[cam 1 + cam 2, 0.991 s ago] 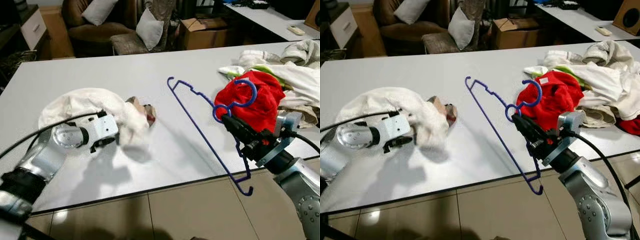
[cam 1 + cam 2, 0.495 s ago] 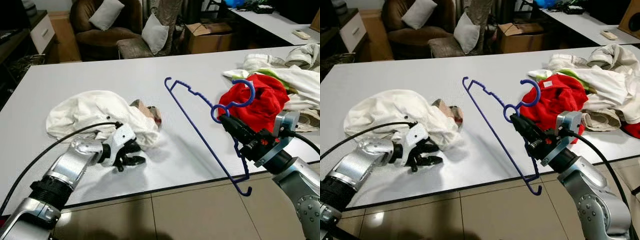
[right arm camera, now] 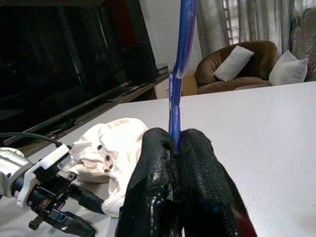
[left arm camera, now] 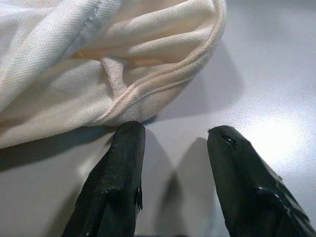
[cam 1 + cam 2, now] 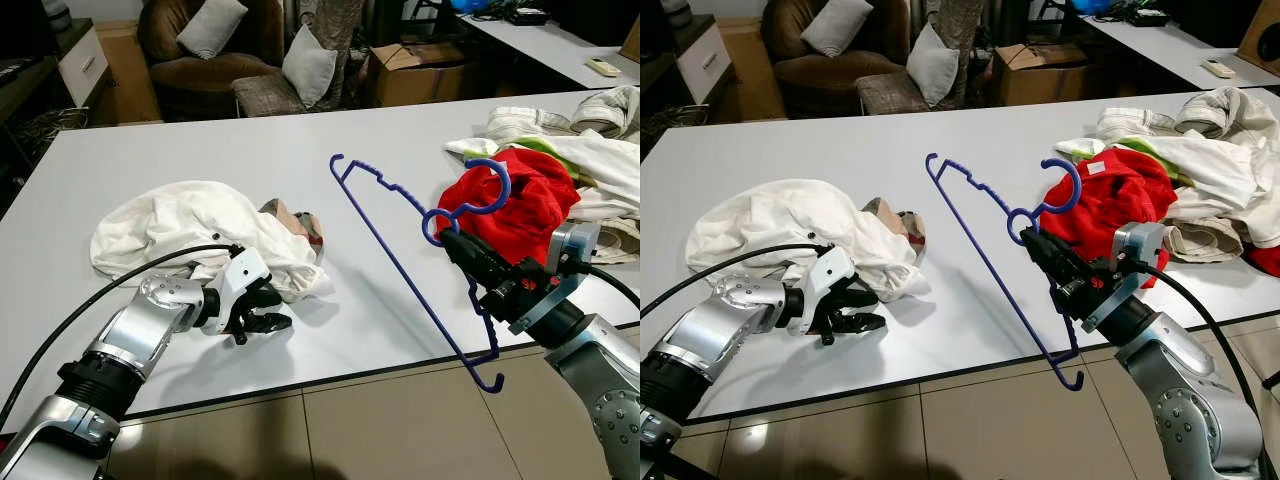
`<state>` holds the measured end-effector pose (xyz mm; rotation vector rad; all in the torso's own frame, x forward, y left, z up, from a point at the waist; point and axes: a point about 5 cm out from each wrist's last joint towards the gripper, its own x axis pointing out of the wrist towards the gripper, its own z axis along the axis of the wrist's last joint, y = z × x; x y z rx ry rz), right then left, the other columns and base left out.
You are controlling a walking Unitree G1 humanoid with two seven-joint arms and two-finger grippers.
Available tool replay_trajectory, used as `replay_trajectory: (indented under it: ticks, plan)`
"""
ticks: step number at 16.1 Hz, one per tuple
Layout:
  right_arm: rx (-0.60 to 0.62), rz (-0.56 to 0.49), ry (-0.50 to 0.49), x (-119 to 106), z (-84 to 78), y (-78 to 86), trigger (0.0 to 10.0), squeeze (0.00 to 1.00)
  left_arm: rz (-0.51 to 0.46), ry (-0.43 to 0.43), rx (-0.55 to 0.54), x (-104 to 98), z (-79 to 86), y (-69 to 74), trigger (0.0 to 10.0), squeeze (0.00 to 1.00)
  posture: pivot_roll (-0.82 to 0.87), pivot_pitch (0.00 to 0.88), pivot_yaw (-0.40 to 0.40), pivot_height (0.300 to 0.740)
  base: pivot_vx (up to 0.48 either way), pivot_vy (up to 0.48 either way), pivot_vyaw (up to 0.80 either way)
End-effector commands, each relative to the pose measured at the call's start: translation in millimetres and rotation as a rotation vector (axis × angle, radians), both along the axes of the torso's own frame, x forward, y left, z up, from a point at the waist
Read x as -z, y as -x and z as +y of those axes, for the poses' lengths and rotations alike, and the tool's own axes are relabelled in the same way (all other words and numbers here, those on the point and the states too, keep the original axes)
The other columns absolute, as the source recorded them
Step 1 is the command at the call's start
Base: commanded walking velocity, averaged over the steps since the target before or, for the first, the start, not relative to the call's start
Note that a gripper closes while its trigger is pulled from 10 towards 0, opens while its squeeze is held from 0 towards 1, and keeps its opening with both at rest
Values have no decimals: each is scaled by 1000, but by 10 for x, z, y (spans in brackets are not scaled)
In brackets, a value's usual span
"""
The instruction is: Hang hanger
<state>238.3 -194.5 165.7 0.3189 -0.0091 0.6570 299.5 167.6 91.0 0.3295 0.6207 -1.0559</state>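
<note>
Right claw (image 5: 450, 243) clamping blue hanger (image 5: 400, 250), left claw (image 5: 262, 310) parted beside white shirt (image 5: 190, 222)

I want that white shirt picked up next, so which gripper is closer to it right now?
Left. The left gripper sits open on the table right at the white shirt's hem. The right gripper is across the table, shut on the blue hanger.
</note>
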Motion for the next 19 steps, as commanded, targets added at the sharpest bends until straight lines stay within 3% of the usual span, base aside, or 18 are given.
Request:
replay_trajectory:
  ticks: [1,6,7,8,9,13,16,17,18,19]
  plan:
    - [4,-13,4,-48,-19,-12,10000,0,54,-19,10,107,-10,66,10000,0,-147,0,21,740,0,0,0]
    - [4,-13,4,-48,-19,-12,10000,0,54,-19,10,107,-10,66,10000,0,-147,0,21,740,0,0,0]
    - [9,-13,5,-49,-23,-12,10000,0,69,42,17,68,-67,63,10000,0,-147,0,21,740,0,0,0]
    - [207,-21,47,1,-173,-20,10000,0,-223,60,132,-470,-65,-6,10000,1000,-157,0,28,740,0,0,0]
    - [311,-26,62,17,-263,-11,10000,0,-357,68,186,-700,-87,10,10000,1000,-163,0,28,740,0,0,0]
    - [409,-14,138,115,-427,42,10000,0,-393,66,229,-730,-150,46,10000,1000,-167,0,21,740,0,0,0]
    - [401,-11,144,181,-369,30,10000,0,-549,17,291,-729,-298,46,10000,1000,-158,0,14,740,0,0,0]
    - [391,-16,146,172,-340,11,10000,0,-594,-37,337,-680,-345,29,10000,0,-158,0,14,740,0,0,0]
    - [388,-24,146,163,-329,-2,10000,0,-622,-114,379,-613,-357,-4,10000,0,-161,0,17,740,0,0,0]
    - [389,-26,146,161,-329,-5,10000,0,-626,-133,393,-595,-358,-11,10000,0,-161,0,17,740,0,0,0]
